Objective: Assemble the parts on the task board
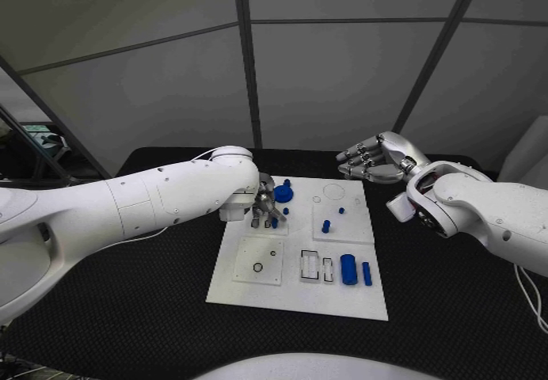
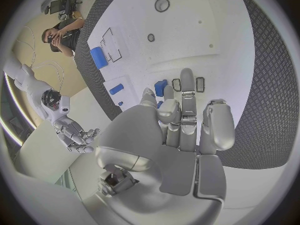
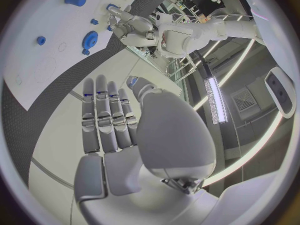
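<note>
The left hand (image 1: 265,207) hangs low over the far-left part of the white task board (image 1: 299,305), its fingers pointing down at a small blue block by the small slots. In the left wrist view the fingers (image 2: 187,92) reach out straight over the board with small blue parts just beyond their tips; whether anything is pinched I cannot tell, since the fingers hide their own tips. The right hand (image 1: 374,157) is held up past the board's far-right corner, palm raised, fingers side by side and straight, grasping nothing.

The remaining parts are spread across the board: a short blue peg (image 1: 325,226) stands near the middle, and a thick blue cylinder (image 1: 348,270) lies beside a slimmer blue rod (image 1: 367,274) near the right edge, both with their long axes running from the near side to the far side. Next to them sit two empty rectangular slots (image 1: 310,265).

By my reading, the small blue block is the piece in hand: it lies right by the left hand, well away from the right one, so the left arm is the one placed to act on it
</note>
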{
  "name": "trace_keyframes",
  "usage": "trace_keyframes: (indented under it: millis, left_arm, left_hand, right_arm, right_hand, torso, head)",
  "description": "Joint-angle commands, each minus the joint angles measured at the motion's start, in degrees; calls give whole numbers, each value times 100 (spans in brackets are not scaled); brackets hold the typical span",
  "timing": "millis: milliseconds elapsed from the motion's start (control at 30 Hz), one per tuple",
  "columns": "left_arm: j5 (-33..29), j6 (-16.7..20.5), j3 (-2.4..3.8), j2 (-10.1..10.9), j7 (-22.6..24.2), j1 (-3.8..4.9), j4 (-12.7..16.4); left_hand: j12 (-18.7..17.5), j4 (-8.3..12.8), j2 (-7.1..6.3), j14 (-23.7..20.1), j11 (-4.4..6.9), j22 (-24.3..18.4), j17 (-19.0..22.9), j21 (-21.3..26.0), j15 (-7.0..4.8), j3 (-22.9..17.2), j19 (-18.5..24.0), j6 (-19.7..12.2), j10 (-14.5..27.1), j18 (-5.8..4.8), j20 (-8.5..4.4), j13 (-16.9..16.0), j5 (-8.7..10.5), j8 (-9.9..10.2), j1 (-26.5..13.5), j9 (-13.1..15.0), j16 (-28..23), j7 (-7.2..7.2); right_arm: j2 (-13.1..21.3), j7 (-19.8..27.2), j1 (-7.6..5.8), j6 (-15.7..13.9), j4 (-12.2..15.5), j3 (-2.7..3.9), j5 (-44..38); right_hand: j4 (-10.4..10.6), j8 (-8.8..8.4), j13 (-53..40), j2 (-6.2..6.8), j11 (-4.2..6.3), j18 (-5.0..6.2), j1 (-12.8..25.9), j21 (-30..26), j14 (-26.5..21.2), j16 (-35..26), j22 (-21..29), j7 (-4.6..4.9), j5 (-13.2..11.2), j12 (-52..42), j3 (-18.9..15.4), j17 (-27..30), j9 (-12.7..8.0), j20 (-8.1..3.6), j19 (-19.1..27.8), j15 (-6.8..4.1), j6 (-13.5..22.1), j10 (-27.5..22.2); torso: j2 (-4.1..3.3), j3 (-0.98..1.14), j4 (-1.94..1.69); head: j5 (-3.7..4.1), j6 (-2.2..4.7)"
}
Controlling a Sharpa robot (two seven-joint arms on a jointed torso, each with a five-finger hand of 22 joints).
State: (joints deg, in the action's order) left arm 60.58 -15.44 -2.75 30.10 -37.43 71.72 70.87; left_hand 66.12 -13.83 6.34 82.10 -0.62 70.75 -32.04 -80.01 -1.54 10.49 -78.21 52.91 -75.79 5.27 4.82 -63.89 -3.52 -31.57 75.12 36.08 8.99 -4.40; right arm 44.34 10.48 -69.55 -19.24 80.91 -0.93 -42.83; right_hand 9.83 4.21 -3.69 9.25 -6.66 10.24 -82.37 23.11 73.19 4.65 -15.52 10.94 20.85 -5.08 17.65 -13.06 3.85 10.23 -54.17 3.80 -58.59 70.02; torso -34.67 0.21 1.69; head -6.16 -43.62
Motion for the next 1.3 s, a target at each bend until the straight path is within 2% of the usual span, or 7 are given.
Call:
trace_keyframes:
  millis: [33, 367, 533, 600, 667, 800, 1300]
  left_arm:
    - [-17, -79, 1, -3, -69, 8, -4]
    - [-87, -80, 1, -2, -54, 8, -6]
    - [-169, -68, 1, 21, -19, 8, 9]
    - [-195, -50, 1, 42, 6, 8, 24]
    - [-220, -12, 1, 72, 36, 8, 49]
    - [-298, 142, 2, 149, 107, 8, 110]
    - [-534, 1130, 2, 578, 388, 6, 505]
  left_hand:
    - [3, 0, 7, 41, -7, 9, -7, -21, 3, -36, -17, -29, 33, -110, -1, 3, -28, -32, 51, 10, -39, 4]
    - [-8, 76, 51, 49, 13, 31, -38, -25, -8, -297, -14, -51, 49, -111, -9, 7, -34, -9, 239, 45, -67, 28]
    - [-113, 413, 136, 30, 74, 42, -66, -22, -51, -1160, -1, -170, 143, -109, -55, 53, -184, 134, 958, 11, -115, 82]
    - [-162, 478, 9, 14, 58, 52, -71, -24, -43, -1557, 2, -201, 170, -111, -61, 78, -460, 172, 1091, 8, -141, 48]
    - [-194, 318, -806, 69, 126, 81, -105, -28, 148, -3183, 14, -133, 89, -134, -18, 117, -508, 123, 754, 119, -185, 109]
    - [-189, 426, -1327, 81, 41, 115, -134, -35, -7, -4611, 7, -180, 59, -113, -20, 112, -552, 6, 233, 308, -238, -24]
    - [-99, 1000, -1575, 134, 34, 273, -208, -98, -25, -5673, -88, -213, -53, -139, -25, 51, -559, -237, -581, 652, -297, 13]
  right_arm:
    - [-13, -1, -11, -8, -12, 5, 21]
    - [-40, -1, -11, -11, -55, 4, 21]
    - [-47, 2, -11, -11, -67, 4, 21]
    - [-50, 4, -11, -11, -72, 4, 21]
    - [-54, 8, -11, -10, -78, 4, 21]
    - [-60, 15, -10, -10, -91, 4, 21]
    - [-48, 25, -10, -16, -124, 4, 21]
  right_hand:
    - [-36, -28, 9, 2, -39, 14, 45, -30, 6, -36, 10, 22, 27, 28, -2, 10, -1, 34, -8, 38, 27, -3]
    - [-43, -34, 11, 9, -50, 12, 64, -64, -8, -67, 32, 32, 47, 39, 3, 32, -2, 43, -6, 49, 52, -27]
    - [-44, -35, 12, 10, -52, 12, 67, -70, -11, -71, 36, 34, 49, 40, 4, 35, -2, 44, -6, 51, 56, -31]
    - [-44, -35, 12, 9, -52, 12, 67, -71, -11, -71, 36, 34, 49, 40, 4, 36, -3, 45, -6, 51, 57, -31]
    - [-46, -36, 12, 9, -55, 11, 71, -79, -14, -77, 41, 37, 53, 42, 6, 40, -3, 47, -5, 54, 62, -36]
    - [-46, -36, 12, 8, -56, 11, 73, -81, -14, -78, 43, 38, 55, 42, 7, 42, -3, 47, -5, 54, 64, -37]
    - [-41, -37, 11, 1, -62, 11, 92, -101, -17, -87, 55, 44, 65, 44, 10, 53, -3, 53, -6, 60, 75, -46]
  torso:
    - [-3, 1, 0]
    - [-5, 0, 5]
    - [-4, 1, 0]
    - [-3, 2, -1]
    - [-4, 3, -4]
    - [-2, 2, -6]
    - [-4, 11, -8]
  head:
    - [-1, -5]
    - [-10, -14]
    - [-5, -13]
    - [-6, -14]
    - [-5, -17]
    - [-11, -17]
    - [-38, -27]
